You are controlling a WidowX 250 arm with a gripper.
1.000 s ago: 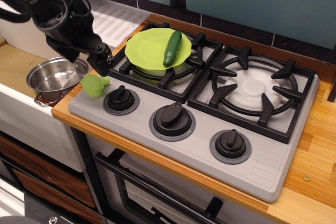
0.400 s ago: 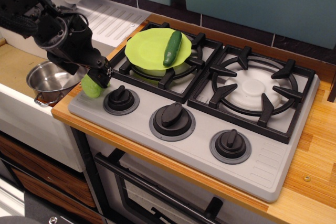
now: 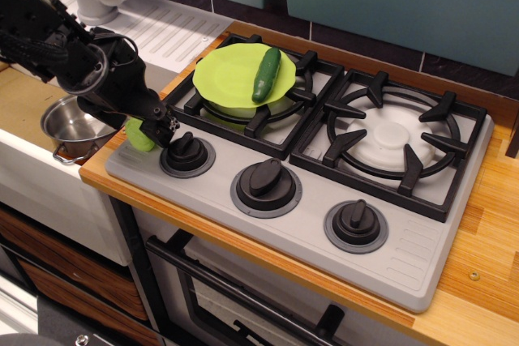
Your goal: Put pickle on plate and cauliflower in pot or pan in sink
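Cauliflower (image 3: 139,134) sits at the stove's front left corner, just beside the leftmost knob (image 3: 186,151), with the end effector (image 3: 160,129) down over it; its jaws are still open, not yet closed around the toy. Pickle (image 3: 266,74) lies on the plate (image 3: 231,79) over the left burner, and the pot (image 3: 71,127) stands in the sink (image 3: 24,103) just left of the cauliflower.

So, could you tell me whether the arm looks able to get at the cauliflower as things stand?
Probably yes. The gripper is already down at the cauliflower on the stove's front-left corner, with nothing between them. The jaws are not yet closed on it.
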